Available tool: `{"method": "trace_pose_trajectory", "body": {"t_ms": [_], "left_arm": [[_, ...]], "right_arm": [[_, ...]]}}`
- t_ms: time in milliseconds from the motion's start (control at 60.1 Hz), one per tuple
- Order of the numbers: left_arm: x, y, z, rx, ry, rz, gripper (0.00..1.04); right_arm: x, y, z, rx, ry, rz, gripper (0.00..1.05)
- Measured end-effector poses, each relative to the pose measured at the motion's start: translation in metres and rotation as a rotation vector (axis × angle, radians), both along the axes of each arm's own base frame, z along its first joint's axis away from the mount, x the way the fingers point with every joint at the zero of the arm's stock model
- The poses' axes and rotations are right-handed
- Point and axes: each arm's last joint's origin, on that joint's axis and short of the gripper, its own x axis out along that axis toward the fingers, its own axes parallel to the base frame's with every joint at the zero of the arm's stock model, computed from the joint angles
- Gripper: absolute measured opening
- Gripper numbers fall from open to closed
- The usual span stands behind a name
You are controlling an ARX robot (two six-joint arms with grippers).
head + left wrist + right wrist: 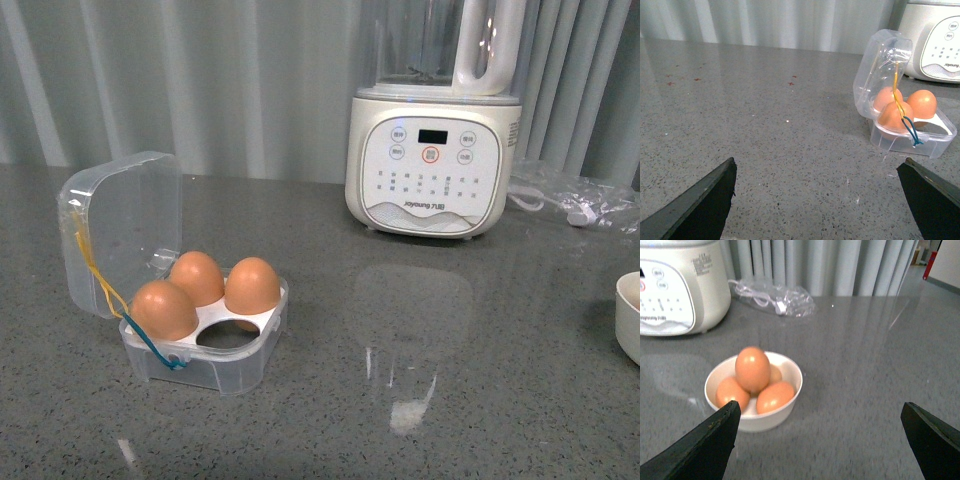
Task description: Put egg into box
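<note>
The box (235, 372) is a small clear case on the counter at the left, with its lid (120, 230) standing open. Three brown eggs sit in its white tray and the near right hole (228, 336) is empty. It also shows in the left wrist view (910, 145), ahead of my open, empty left gripper (817, 200). In the right wrist view a white bowl (765, 421) holds several brown eggs, and one egg (752, 368) lies on top of the pile. My right gripper (820, 440) is open and empty, just short of the bowl. Neither arm shows in the front view.
A big cream blender (435, 165) stands at the back, right of the middle. A clear plastic bag with a white cable (580, 205) lies to its right. The bowl's rim (628, 315) shows at the right edge of the front view. Grey curtains hang behind the counter.
</note>
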Motion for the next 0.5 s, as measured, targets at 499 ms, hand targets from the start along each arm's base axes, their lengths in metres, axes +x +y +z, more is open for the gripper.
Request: {"method": "trace_pose_trajectory", "body": {"t_ms": [499], "left_arm": [[0.0, 0.0, 0.0, 0.0, 0.0, 0.0, 0.98]], "right_arm": [[0.108, -0.002, 0.034, 0.088, 0.152, 0.24, 0.98]]}}
